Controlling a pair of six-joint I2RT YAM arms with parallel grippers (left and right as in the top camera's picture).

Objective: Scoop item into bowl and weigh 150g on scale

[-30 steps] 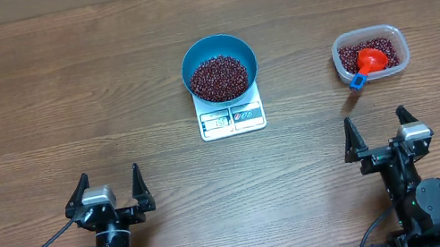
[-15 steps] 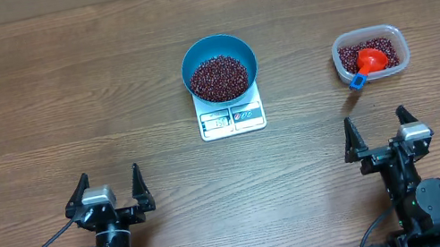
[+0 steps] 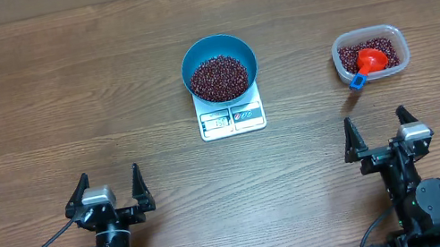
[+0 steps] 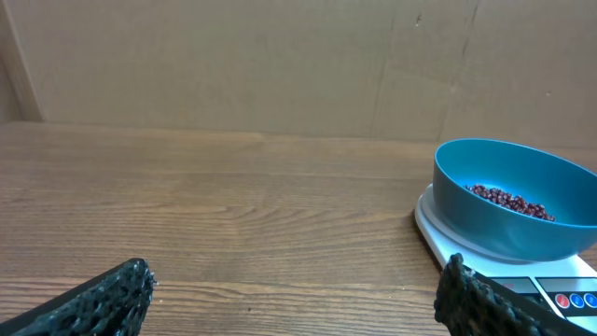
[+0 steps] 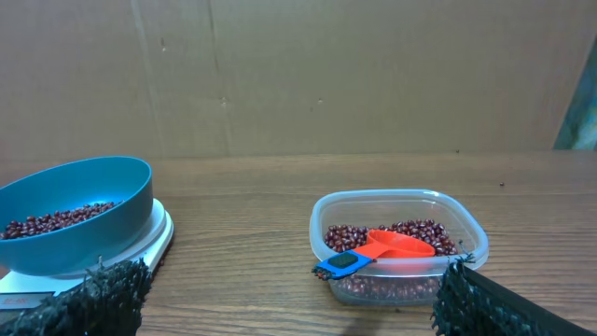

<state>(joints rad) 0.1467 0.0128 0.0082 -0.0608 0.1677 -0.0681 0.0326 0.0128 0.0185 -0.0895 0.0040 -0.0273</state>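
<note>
We are looking at a table (image 3: 33, 93) with both arms parked at the near edge, well apart from the work. The left gripper (image 3: 111, 184) is holding its fingers spread wide with nothing between them. The right gripper (image 3: 375, 129) is doing the same, and neither is touching anything.

The bowl (image 3: 250, 59) is sitting on the scale (image 3: 233, 119) at the middle of the table. The beans (image 3: 218, 78) are lying in it as a layer that is covering the bottom. More beans are lying in the tub (image 3: 399, 42) off to the right, on the right gripper's side. The scoop (image 3: 370, 59) is resting in that tub, its red cup on the beans and its blue handle end hanging over the near rim.

We are judging that the scooping is largely done, perhaps wholly. Beans are in the bowl, the bowl is on the scale, the scoop is lying in the tub and both arms are standing off. We cannot tell whether the weight is right, since the display is too small to read from overhead and is cut off in the wrist views. If it is reading short, the right arm is going to need the scoop to add a little. If it is reading over, some beans are going to have to come out. If it is on target, nothing is left
</note>
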